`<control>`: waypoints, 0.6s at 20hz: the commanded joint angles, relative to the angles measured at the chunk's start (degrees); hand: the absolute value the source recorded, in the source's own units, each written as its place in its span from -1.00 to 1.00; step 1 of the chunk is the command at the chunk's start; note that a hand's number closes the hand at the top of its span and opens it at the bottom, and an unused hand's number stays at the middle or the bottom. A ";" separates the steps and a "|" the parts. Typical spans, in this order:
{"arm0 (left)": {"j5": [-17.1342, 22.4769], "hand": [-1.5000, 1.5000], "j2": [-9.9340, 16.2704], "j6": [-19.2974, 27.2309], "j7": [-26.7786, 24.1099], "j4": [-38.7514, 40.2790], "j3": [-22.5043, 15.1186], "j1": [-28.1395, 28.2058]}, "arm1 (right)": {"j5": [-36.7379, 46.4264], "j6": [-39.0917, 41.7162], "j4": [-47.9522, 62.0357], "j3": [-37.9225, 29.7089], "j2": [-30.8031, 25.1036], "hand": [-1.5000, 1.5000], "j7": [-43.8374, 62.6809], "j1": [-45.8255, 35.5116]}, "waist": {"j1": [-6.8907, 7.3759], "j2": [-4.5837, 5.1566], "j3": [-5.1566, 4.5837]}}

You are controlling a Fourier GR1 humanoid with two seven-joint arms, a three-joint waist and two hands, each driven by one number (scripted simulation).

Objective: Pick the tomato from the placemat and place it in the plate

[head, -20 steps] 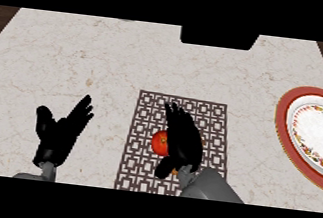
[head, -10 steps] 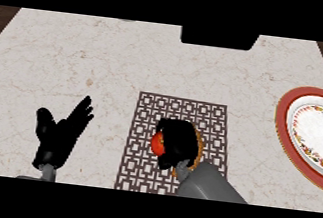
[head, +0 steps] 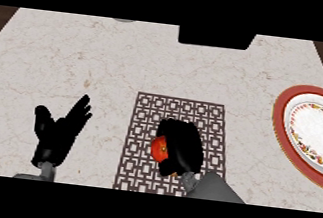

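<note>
A red tomato (head: 158,148) lies on the brown patterned placemat (head: 182,116) near the counter's front. My right hand (head: 180,147) covers it, fingers curled round it so only its left side shows. The plate (head: 314,134), white with a red rim and a flowered band, sits at the counter's right edge, well apart from the hand. My left hand (head: 57,132) rests open at the lower left, fingers up.
A dark box-like object (head: 216,38) stands at the counter's back edge, with a small grey thing (head: 125,20) to its left. The pale marble counter (head: 88,62) stretches between mat and plate.
My right hand has curled down over the tomato, hiding most of it. The left hand has stayed still.
</note>
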 commanded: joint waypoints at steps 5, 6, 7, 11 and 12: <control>0.87 0.00 0.94 0.55 -1.29 1.32 2.75 2.74 | 1.45 -9.99 -27.51 11.59 -18.04 1.00 -14.15 21.65 | -4.58 -1.28 0.02; 1.52 0.00 1.59 -0.51 -1.48 -0.49 2.74 4.66 | 2.94 -13.34 -30.37 11.25 -20.89 1.00 -14.52 24.29 | -4.18 -1.52 0.07; 0.95 0.00 1.01 0.81 -1.18 -0.06 2.90 3.15 | 3.76 -15.61 -33.84 10.60 -24.71 1.00 -15.54 26.59 | -4.59 -1.19 0.05; 0.51 0.00 1.09 -0.12 -3.65 0.72 2.54 4.78 | 0.30 -24.44 -46.86 6.28 -34.13 1.00 -17.47 36.72 | -4.09 -0.62 0.03; 0.85 0.00 0.06 0.98 -1.97 -0.78 2.28 4.01 | -0.09 -27.45 -49.22 5.46 -36.10 1.00 -18.59 39.13 | -4.30 -0.74 0.11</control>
